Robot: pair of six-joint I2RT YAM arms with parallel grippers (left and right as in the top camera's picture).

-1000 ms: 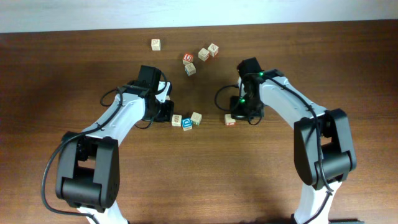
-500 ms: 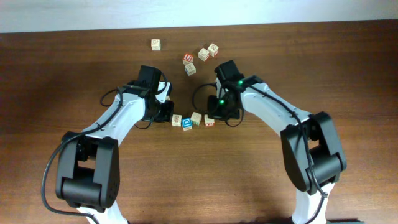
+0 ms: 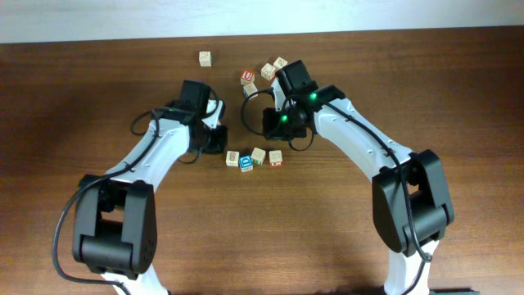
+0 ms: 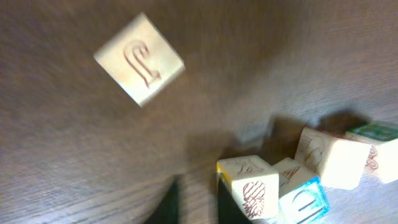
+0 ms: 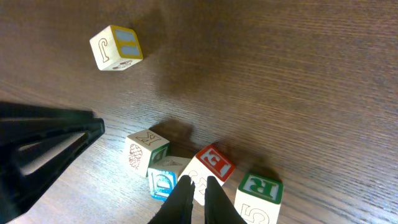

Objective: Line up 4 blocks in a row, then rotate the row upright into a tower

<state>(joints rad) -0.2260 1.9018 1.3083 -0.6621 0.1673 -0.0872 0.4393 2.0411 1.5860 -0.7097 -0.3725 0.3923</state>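
Blocks to be rotated are found packed in a short row running left to right across the dark brown wooden table (image 3: 475,82): a pale wooden cube with small coloured marks (image 3: 232,156), a blue-faced wooden cube (image 3: 246,164), a second pale marked wooden cube (image 3: 259,155) and a red-faced wooden cube (image 3: 276,157), each touching or just beside the next. The row is approached from its far side: the left gripper (image 3: 218,143), parted a little and empty, is placed just beside the pale end cube, while the right gripper (image 5: 198,200), its fingers all but closed on nothing, is held near the red-faced end. No long axis is offered by a cube; each end can be reached by the nearer arm, but the inner two are judged to be hemmed in by neighbours. Farther back, well apart, a second red-faced cube (image 3: 248,76), plain pale cubes (image 3: 267,70) and a lone pale cube (image 3: 204,58) are seen.
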